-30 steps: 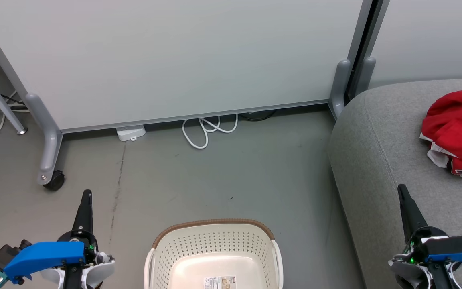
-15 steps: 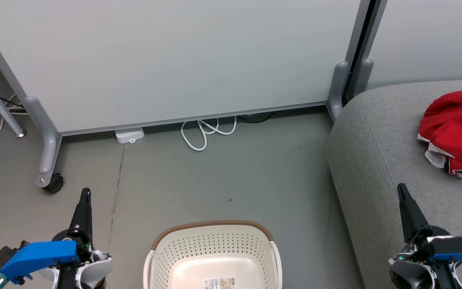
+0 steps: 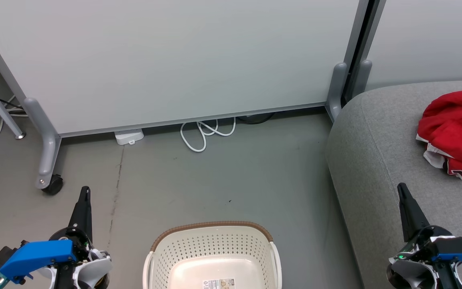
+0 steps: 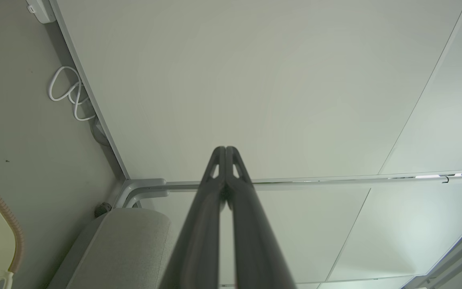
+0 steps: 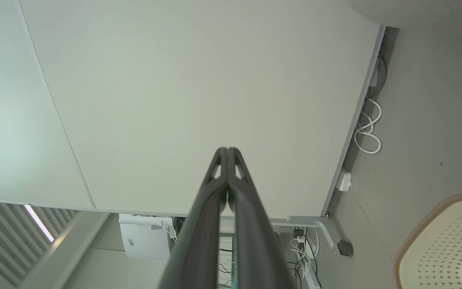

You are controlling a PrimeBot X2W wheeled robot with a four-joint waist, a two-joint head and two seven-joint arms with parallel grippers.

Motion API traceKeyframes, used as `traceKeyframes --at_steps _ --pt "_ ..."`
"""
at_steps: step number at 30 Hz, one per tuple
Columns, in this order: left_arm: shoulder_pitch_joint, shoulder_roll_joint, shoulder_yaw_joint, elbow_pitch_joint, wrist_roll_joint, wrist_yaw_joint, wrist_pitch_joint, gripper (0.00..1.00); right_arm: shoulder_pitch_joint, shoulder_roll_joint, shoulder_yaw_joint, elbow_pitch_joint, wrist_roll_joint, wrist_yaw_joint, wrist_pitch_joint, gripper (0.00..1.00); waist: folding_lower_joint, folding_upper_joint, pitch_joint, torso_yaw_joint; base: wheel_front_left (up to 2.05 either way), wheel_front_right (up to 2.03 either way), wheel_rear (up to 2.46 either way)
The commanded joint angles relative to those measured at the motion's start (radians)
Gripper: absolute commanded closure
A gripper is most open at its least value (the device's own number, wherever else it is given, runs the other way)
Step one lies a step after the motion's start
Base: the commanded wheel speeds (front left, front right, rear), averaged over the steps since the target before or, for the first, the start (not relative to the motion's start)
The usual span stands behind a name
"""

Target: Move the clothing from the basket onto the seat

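Note:
The cream perforated basket [image 3: 214, 249] with a brown rim stands on the floor at the bottom centre of the head view; its inside shows just a label sticker. A red garment [image 3: 453, 130] with white trim lies crumpled on the light-grey seat [image 3: 375, 152] at the right. My left gripper [image 3: 85, 190] is shut, left of the basket, holding nothing. Over the seat's front edge my right gripper [image 3: 402, 187] is shut and holds nothing. Both wrist views show the fingers pressed together: the left gripper [image 4: 225, 149] and the right gripper [image 5: 227, 150].
A pale partition panel [image 3: 167, 60] on grey castor legs [image 3: 48, 160] stands behind the basket. A white cable [image 3: 203, 134] and a white power block [image 3: 128, 136] lie at its foot. More cables lie at the far left. The basket rim [image 5: 423, 228] shows in the right wrist view.
The whole head view has shifted slightly, so the camera moved. Both grippers stay shut and keep their places beside the basket.

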Motion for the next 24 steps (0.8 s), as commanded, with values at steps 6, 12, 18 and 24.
traceKeyframes --at_steps 6,12,18,24 --pt "-0.009 0.003 0.003 -0.003 -0.002 -0.009 0.004 1.00 -0.013 0.002 -0.001 -0.002 0.003 0.001 0.003 1.00 -0.0001 0.0000 0.000 0.000 0.00 0.00 0.00" --pt "-0.009 0.003 0.003 -0.003 -0.002 -0.009 0.004 1.00 -0.013 0.002 -0.001 -0.002 0.003 0.001 0.003 1.00 -0.0001 0.0000 0.000 0.000 0.00 0.00 0.00" --pt "-0.009 0.003 0.003 -0.003 -0.002 -0.009 0.004 1.00 -0.013 0.002 -0.001 -0.002 0.003 0.001 0.003 1.00 -0.0001 0.0000 0.000 0.000 0.00 0.00 0.00" --pt "-0.009 0.003 0.002 -0.003 -0.002 -0.009 0.004 1.00 -0.013 0.002 -0.001 -0.002 0.003 0.001 0.003 1.00 -0.0001 0.0000 0.000 0.000 0.00 0.00 0.00"
